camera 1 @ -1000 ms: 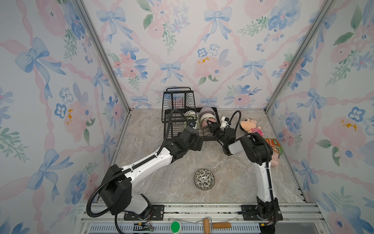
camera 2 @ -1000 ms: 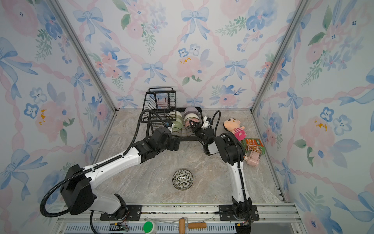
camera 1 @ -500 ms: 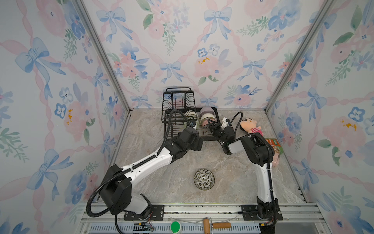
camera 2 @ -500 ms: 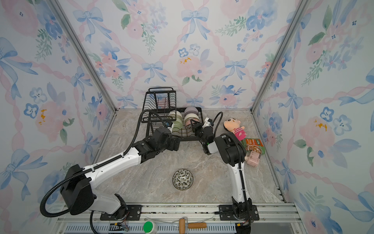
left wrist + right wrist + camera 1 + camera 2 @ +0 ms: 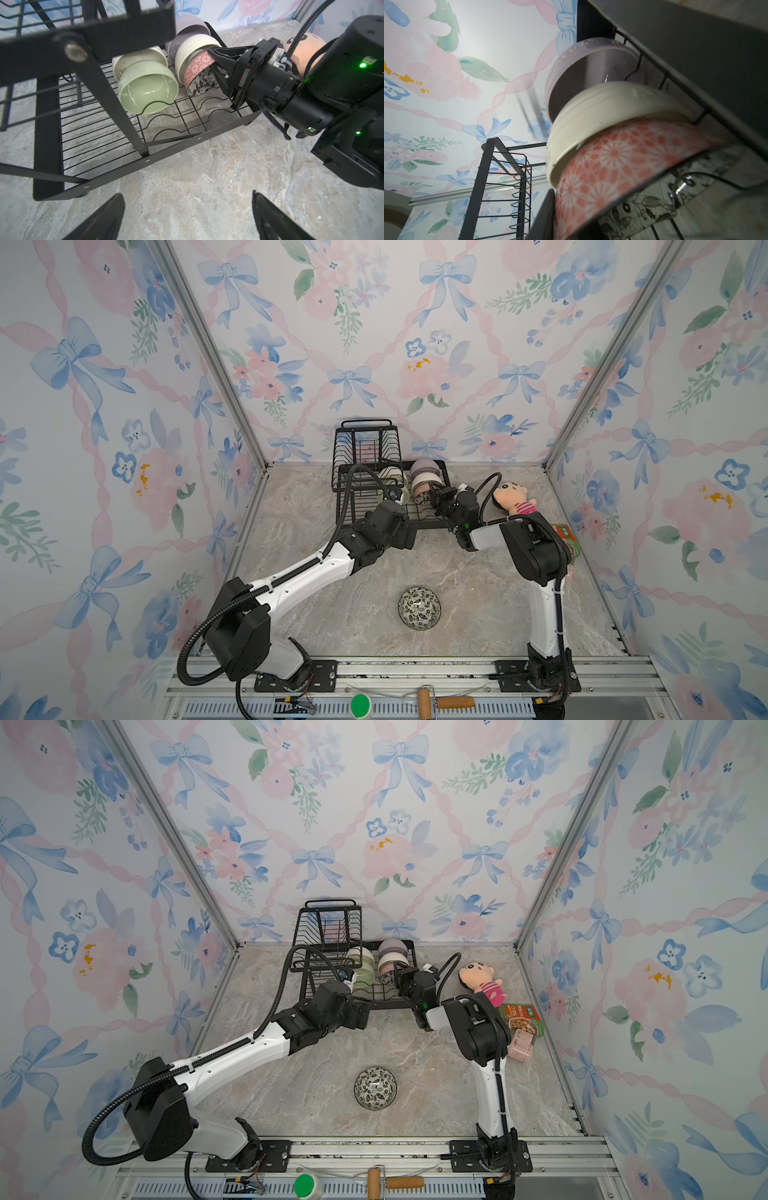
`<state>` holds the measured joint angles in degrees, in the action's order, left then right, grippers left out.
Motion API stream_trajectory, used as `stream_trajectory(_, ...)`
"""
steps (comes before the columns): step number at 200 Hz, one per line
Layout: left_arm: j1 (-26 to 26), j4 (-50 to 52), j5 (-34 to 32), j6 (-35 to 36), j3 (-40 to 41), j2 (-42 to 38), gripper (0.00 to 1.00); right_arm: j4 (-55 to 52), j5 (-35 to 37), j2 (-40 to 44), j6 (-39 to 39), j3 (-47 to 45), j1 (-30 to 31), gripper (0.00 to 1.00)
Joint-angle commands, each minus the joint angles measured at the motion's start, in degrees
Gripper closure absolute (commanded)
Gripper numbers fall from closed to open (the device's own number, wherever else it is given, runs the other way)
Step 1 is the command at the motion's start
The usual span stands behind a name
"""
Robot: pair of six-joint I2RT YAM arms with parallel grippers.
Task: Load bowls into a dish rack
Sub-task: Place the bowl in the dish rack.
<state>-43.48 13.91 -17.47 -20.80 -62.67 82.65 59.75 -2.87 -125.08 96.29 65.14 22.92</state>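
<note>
You see a black dish rack (image 5: 172,149), a pale green bowl (image 5: 148,91), a lavender bowl (image 5: 189,22) — and a coral-flowered, black-leaved bowl (image 5: 197,68).

Two cream bowls (image 5: 137,60), one lavender bowl (image 5: 187,24), one pale green bowl (image 5: 147,91), two leaf-patterned bowls (image 5: 419,608). One dish rack (image 5: 124,20). One plush doll (image 5: 513,497), one green food packet (image 5: 521,1019), one pink box (image 5: 521,1046).

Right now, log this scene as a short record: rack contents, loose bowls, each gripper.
rack: dish rack, black wire, far end of the table
row one: pale green bowl against a cream bowl, both on edge
row two: lavender bowl, second cream bowl, pink-backed bowl, nested on edge
loose: leaf bowl, mouth up on the table
left gripper: open, empty, near the rack's front
right gripper: jaws astride the pink-backed bowl's rim, grip unclear
</note>
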Motion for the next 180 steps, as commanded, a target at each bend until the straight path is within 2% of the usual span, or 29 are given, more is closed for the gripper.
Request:
stream_trajectory(1,0.3,0.8,0.2,-0.9,0.7,-1.7,0.02,-11.4,3.7,-1.1,5.0,-0.9,0.4,0.77)
stream_trajectory(69,0.3,0.8,0.3,-1.6,1.2,-2.3,0.02,-14.6,7.7,0.5,11.7,-1.3,0.8,0.74)
stream_trajectory(180,0.3,0.8,0.1,-1.7,2.2,-4.0,0.02,-18.5,8.4,2.0,12.6,1.4,1.2,0.67)
